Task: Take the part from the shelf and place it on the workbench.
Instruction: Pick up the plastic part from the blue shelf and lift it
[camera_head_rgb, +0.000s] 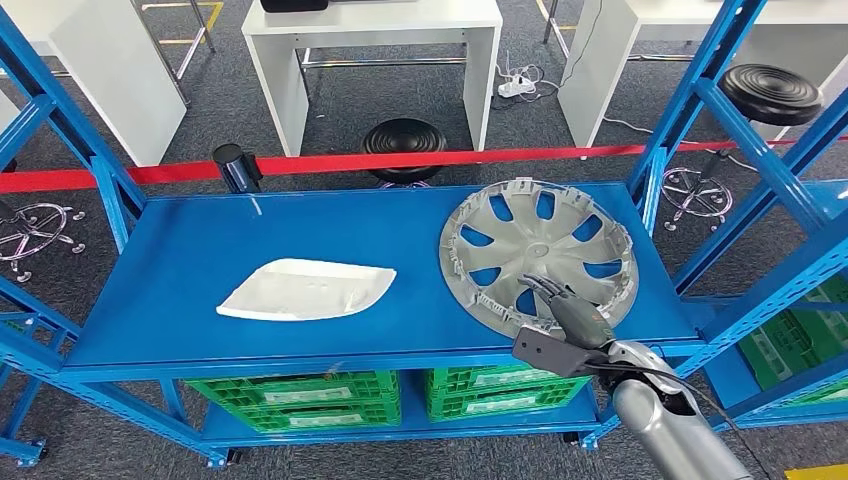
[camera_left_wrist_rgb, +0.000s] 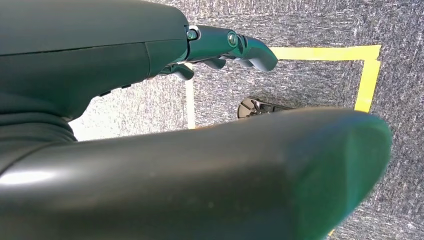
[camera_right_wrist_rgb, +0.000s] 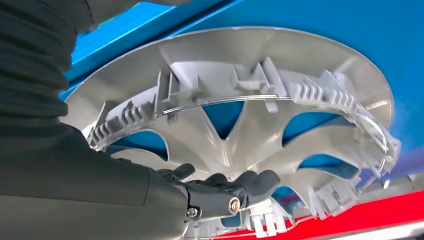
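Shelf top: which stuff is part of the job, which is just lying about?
Job:
hubcap, lying on the blue shelf
right hand, fingers over the hubcap's near rim

Lying about:
white panel
green crates underneath
black stool
red barrier tape

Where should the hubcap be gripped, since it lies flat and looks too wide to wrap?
Probably at the near rim of the hubcap, coming from the shelf's front edge, where the right robot hand already reaches. It lies hollow side up, so fingers can likely hook through a spoke opening.
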